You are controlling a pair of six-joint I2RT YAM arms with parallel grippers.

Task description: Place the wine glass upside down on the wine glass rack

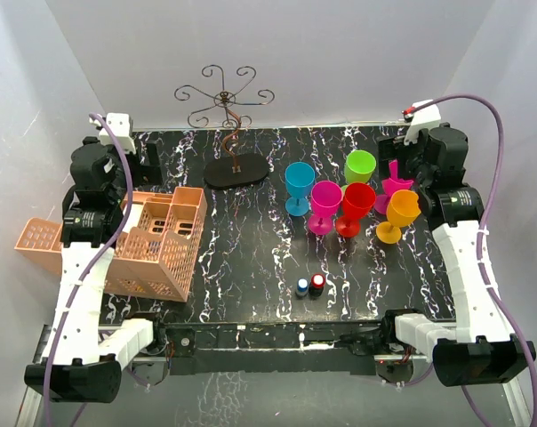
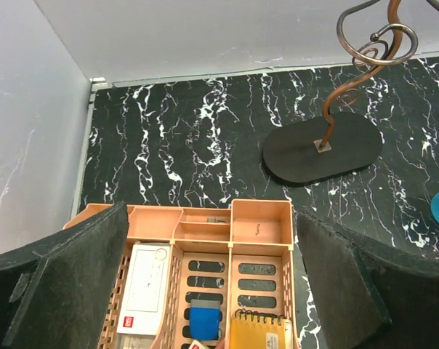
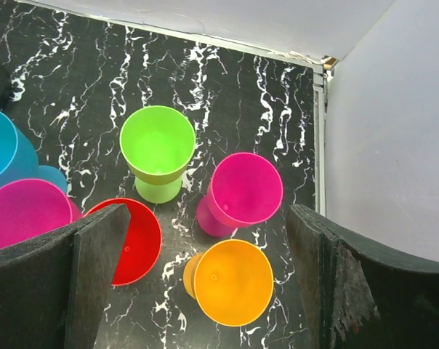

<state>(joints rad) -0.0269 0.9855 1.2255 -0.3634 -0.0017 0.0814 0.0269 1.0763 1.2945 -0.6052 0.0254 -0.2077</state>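
The wine glass rack (image 1: 226, 96), a thin brown wire stand with scroll arms, rises from a black oval base (image 2: 321, 149) at the back of the table. Several coloured plastic wine glasses stand upright at the right: blue (image 1: 299, 182), magenta (image 1: 325, 203), red (image 1: 357, 201), green (image 1: 360, 165), pink (image 3: 245, 189) and orange (image 3: 234, 280). My right gripper (image 3: 205, 211) hovers open above the orange and pink glasses, touching none. My left gripper (image 2: 212, 214) hangs open over the crate, holding nothing.
An orange lattice crate (image 1: 153, 240) at the left holds a white box (image 2: 143, 287), a blue item and a yellow spiral notepad (image 2: 259, 331). Two small capped bottles, blue (image 1: 302, 286) and red (image 1: 317, 283), stand near the front centre. White walls enclose the table.
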